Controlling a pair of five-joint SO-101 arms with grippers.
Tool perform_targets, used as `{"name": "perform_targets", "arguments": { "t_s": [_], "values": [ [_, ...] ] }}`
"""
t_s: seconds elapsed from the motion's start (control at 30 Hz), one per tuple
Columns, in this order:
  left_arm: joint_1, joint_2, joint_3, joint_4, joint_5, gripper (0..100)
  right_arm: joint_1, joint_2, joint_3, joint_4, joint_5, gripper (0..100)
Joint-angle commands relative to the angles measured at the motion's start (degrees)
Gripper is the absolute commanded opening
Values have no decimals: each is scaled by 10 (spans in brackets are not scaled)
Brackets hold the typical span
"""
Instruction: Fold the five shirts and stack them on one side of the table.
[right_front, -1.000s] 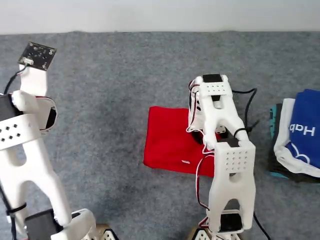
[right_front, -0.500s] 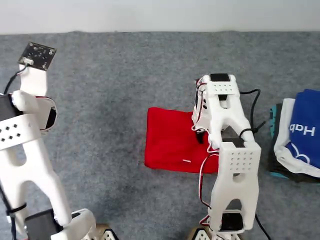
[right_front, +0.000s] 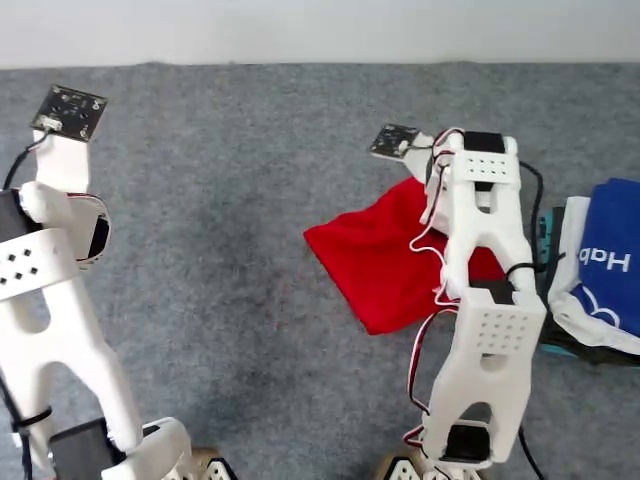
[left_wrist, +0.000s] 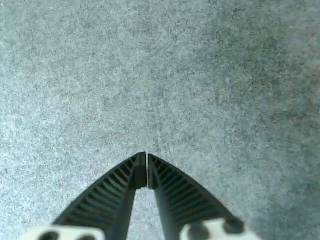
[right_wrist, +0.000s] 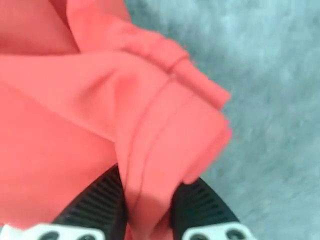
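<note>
Right claw (right_wrist: 147, 200) pinches a bunched edge of the red shirt (right_wrist: 75, 110), which lies on the table (right_front: 220, 200) near the folded stack (right_front: 600, 270), probably so it can be drawn there. Left claw (left_wrist: 146, 172) hangs pressed together over bare table, well apart.

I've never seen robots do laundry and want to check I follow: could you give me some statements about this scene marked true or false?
1. The right gripper is shut on the red shirt. True.
2. The left gripper is wide open. False: it is shut on nothing, above the grey table.
3. A stack of shirts with a blue shirt on top sits on the right arm's side. True.
4. The red shirt lies on top of the stack. False: it is over the table beside the stack.
</note>
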Motion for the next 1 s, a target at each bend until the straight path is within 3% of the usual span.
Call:
{"name": "perform_targets", "arguments": {
  "t_s": [0.0, 0.17, 0.23, 0.4, 0.63, 0.8, 0.97],
  "values": [
    [-1, -27, -4, 3, -1, 13, -20, -22, -30, -27, 23, 9],
    [-2, -27, -2, 11, -1, 13, -48, -9, -30, -36, 22, 22],
    [-2, -27, -2, 11, -1, 13, -55, -12, -30, -36, -17, 86],
    [-2, -27, -2, 11, -1, 13, -52, -27, -55, -37, -267, 303],
    [-2, -27, -2, 11, -3, 13, -56, -65, -98, -22, -630, 325],
    [-2, -27, -2, 11, -3, 13, -58, -84, -98, 29, -789, 328],
    [-2, -27, -2, 11, -3, 13, -66, -99, -98, 102, -867, 328]
  ]
}}
